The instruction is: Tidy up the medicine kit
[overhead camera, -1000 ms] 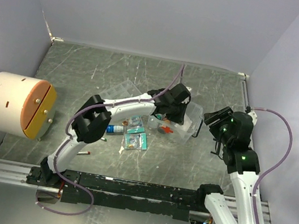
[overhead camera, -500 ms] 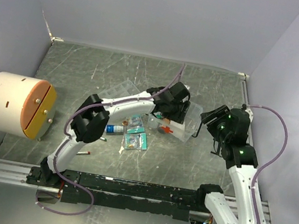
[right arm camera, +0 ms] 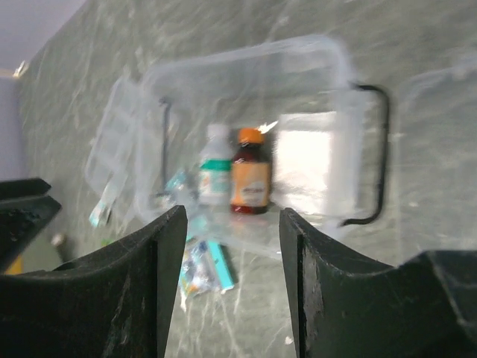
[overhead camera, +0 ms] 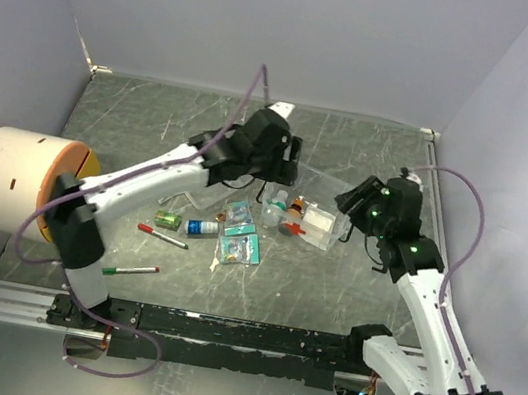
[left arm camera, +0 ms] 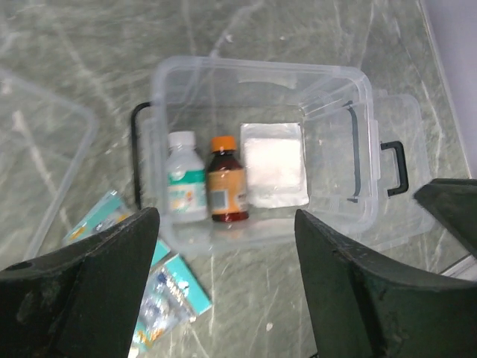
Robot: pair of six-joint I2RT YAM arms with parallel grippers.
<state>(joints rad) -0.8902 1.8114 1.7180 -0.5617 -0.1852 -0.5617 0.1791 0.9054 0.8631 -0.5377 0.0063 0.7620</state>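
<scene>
- A grey marbled bench closed in by plain lilac walls. The medicine kit box stands open right of centre, between the two arms.
- Inside it, side by side, lie a white bottle, a brown bottle with an orange cap, and a flat white packet. The rest of its floor is bare.
- A second ago the left arm was bent down into the box with its jaws closed. It has now lifted up and back toward the far left.
- The left end effector is spread wide and empty, looking down on the box. I judge it has just let an item go there, probably the flat white packet, so one more piece is stowed.
- The right end effector has swung in toward the box's right end. Its jaws are apart and hold nothing.
- Outside the box, the blister packets lie just beside its near-left corner. A blue-and-white tube and a small green bottle lie farther left, uncovered now that the arm has risen. These look like the next picks.
- A clear tray, or possibly a lid, lies left of the box, partly under the left arm in the top view.
- The red pen lies just beside the green bottle and could be caught in a grasp there.
- The green pen lies nearer the arm bases, and the white cylinder stands at the left edge, well apart.
- With the right arm this close to the box, the left arm's return path looks crowded.
</scene>
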